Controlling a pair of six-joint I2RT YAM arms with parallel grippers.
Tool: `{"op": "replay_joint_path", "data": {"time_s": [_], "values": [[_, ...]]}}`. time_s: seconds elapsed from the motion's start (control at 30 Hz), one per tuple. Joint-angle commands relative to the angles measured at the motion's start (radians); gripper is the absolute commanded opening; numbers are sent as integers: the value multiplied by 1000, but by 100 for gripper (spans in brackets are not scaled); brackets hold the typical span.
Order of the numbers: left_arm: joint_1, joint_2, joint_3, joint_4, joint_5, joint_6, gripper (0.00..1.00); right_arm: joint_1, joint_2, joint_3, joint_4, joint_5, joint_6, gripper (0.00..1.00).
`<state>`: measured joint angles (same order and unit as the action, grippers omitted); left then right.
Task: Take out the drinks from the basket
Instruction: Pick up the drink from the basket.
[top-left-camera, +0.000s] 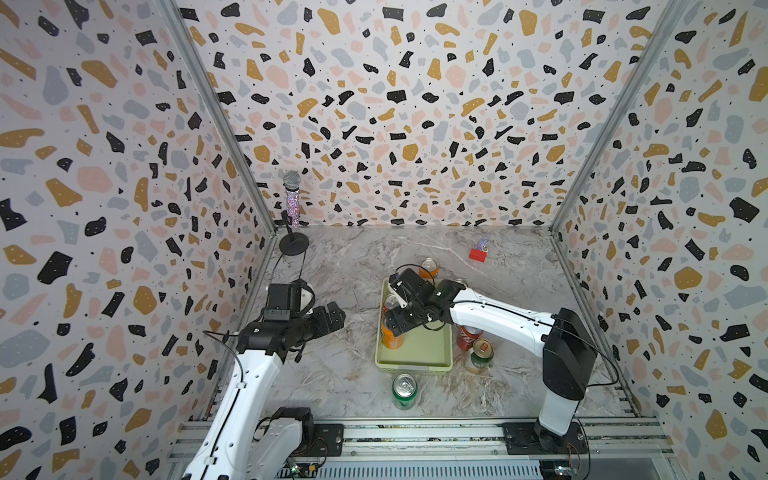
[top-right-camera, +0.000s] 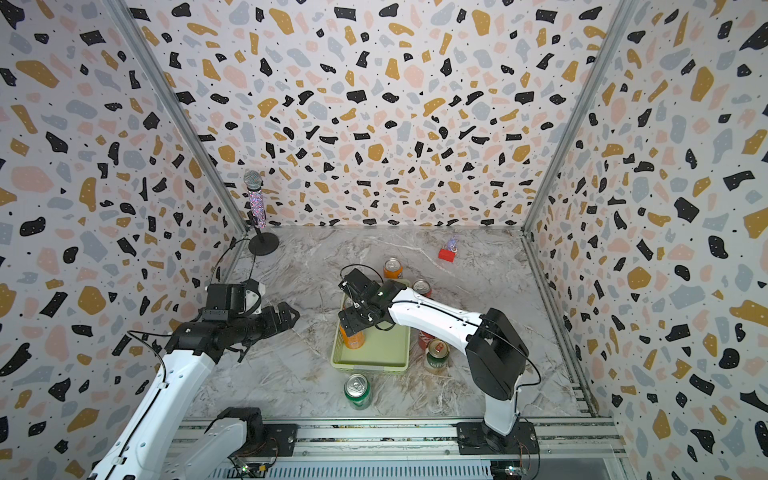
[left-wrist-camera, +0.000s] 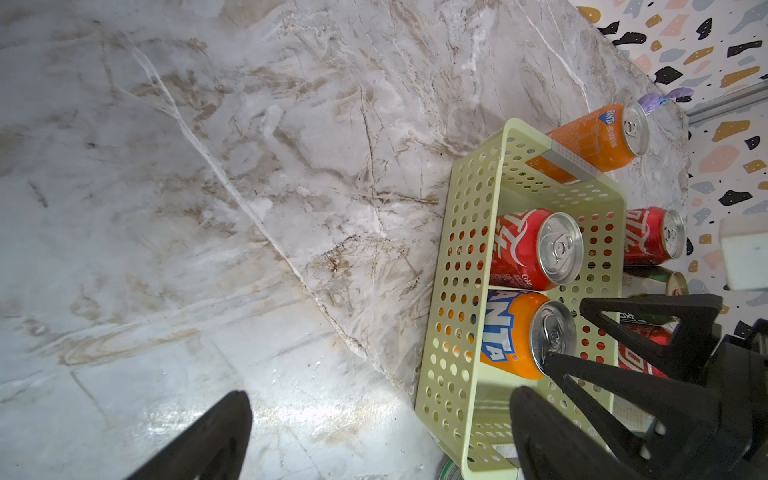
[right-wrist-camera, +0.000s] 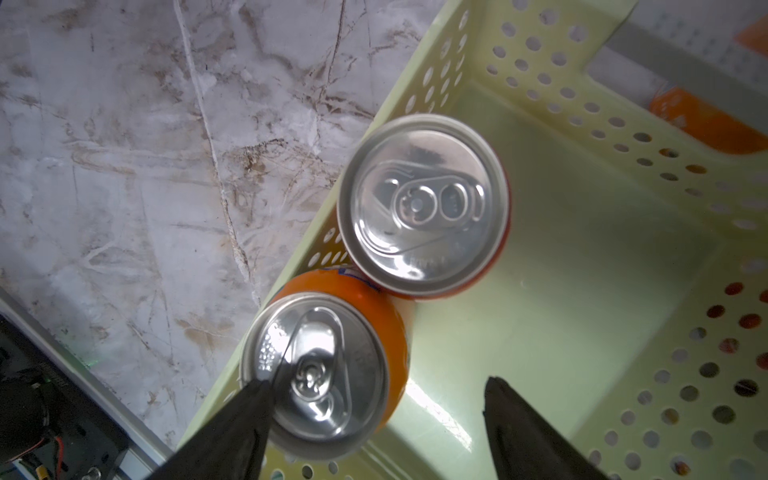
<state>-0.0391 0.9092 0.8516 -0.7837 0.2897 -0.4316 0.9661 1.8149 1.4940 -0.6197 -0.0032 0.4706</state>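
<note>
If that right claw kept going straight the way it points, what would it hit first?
Most likely the orange aluminium drink can standing in the pale green perforated plastic basket. The right gripper points down over it, jaws open; one finger might clip its rim, depth unclear.

Right arm (top-left-camera: 498, 318) low (jaws apart)

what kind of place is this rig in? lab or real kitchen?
Probably a staged robot test cell: terrazzo-print wall panels box in a marble-look tabletop, left arm and right arm bolted to a rail, a prop microphone in the corner.
</note>
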Motion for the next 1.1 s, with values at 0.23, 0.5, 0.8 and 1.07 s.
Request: {"op": "replay_joint_path", "data": {"time_s": [0.23,0.5,0.8,1.07], "values": [[5,8,2,29,21,-2,100,-1,-86,23,-10,12,21,83],[5,9,1,29,23,-1,100,15,-12,60,0,2,25,82],[5,5,1,29,24,-1,100,19,24,54,-1,58,22,82],[5,10,1,29,20,-4,100,24,58,31,25,62,26,81]]}}
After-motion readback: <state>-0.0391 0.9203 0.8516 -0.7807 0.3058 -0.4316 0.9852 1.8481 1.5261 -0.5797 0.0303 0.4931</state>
